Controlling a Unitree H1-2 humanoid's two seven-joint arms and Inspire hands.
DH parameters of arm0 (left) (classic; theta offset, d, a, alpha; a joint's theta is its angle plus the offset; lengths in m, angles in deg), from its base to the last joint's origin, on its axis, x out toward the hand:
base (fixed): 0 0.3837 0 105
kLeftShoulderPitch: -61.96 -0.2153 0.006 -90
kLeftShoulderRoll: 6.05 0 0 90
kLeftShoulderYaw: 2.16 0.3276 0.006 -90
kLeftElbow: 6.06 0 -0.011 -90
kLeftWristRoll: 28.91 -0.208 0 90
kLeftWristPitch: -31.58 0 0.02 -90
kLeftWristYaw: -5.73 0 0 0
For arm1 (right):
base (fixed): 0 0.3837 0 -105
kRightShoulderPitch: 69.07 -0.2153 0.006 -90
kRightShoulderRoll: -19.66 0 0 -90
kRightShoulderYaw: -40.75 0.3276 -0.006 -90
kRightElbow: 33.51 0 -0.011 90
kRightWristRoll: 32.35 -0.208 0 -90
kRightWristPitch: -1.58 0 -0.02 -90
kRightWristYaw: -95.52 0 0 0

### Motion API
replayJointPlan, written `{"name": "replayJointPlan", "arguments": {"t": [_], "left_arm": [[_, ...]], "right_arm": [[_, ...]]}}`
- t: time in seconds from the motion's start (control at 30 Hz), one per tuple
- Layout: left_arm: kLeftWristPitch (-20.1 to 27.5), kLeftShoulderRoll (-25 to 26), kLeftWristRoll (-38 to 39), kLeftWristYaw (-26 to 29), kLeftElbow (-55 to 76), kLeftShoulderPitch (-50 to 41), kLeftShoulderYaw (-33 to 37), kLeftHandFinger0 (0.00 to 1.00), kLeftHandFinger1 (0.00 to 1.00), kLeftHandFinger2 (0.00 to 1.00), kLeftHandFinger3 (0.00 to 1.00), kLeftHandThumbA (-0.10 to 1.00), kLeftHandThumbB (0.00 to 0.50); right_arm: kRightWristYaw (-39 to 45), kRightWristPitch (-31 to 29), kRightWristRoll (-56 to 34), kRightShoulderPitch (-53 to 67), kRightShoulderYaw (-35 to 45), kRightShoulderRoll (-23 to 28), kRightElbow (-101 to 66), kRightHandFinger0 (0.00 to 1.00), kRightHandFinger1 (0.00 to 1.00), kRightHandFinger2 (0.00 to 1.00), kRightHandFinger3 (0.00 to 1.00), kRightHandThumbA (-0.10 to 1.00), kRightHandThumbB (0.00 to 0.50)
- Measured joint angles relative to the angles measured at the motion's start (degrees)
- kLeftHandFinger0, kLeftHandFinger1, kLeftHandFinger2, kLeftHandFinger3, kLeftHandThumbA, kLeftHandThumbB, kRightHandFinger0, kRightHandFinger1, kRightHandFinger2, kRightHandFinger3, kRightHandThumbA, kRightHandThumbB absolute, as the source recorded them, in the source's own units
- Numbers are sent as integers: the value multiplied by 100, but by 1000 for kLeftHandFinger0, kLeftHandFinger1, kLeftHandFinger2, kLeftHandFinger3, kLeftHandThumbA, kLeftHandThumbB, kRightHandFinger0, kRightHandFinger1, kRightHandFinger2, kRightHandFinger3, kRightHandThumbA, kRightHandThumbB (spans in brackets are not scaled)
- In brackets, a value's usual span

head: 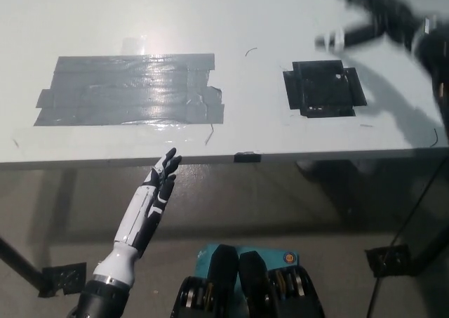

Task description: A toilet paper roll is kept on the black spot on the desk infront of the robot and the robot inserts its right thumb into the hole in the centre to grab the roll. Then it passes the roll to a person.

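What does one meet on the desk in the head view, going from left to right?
Grey tape patch → black spot → right hand, blurred above the desk's far right. The left hand rests below the desk edge.

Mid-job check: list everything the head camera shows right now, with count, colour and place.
Desk: one, white, fills the upper picture.
Black spot: one, black tape square, desk right of centre, nothing on it.
Grey tape patch: one, grey, desk left.
Toilet paper roll: none in view.
Person: none in view.
Left hand: one, white with black fingers, below the desk's front edge, fingers apart, holding nothing.
Right hand: one, black, blurred, upper right above the desk; fingers look spread, holding nothing.
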Motion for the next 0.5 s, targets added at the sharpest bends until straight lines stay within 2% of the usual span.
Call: {"name": "replayJointPlan", "arguments": {"t": [0.13, 0.17, 0.37, 0.4, 0.47, 0.5], "left_arm": [[-2, 1, -1, 0, -20, -3, 0, 1000, 1000, 1000, 1000, 1000, 217], [-2, 0, 0, 0, -22, -3, 0, 1000, 1000, 1000, 1000, 1000, 220], [-2, -2, -1, 1, -40, 1, -2, 1000, 1000, 1000, 1000, 1000, 225], [-2, -3, -1, 0, -53, 5, -2, 1000, 1000, 1000, 1000, 1000, 216], [-2, -8, -1, 1, -99, 19, -2, 1000, 1000, 1000, 1000, 1000, 213], [-2, -8, -2, 1, -117, 24, -4, 1000, 1000, 1000, 1000, 1000, 209]], "right_arm": [[-11, 28, -97, 1123, 89, -81, -729, 1000, 1000, 1000, 1000, 693, 386], [-13, 29, -104, 1261, 96, -96, -806, 1000, 1000, 1000, 1000, 696, 361], [-60, 18, -307, 2689, 197, -342, -2009, 1000, 1000, 1000, 1000, 760, 362], [-78, 13, -335, 2849, 234, -389, -2201, 1000, 1000, 1000, 1000, 743, 348], [-114, -4, -434, 3250, 339, -522, -2695, 1000, 1000, 1000, 1000, 729, 355], [-125, -22, -477, 3357, 365, -569, -2825, 1000, 1000, 1000, 1000, 719, 332]]}}
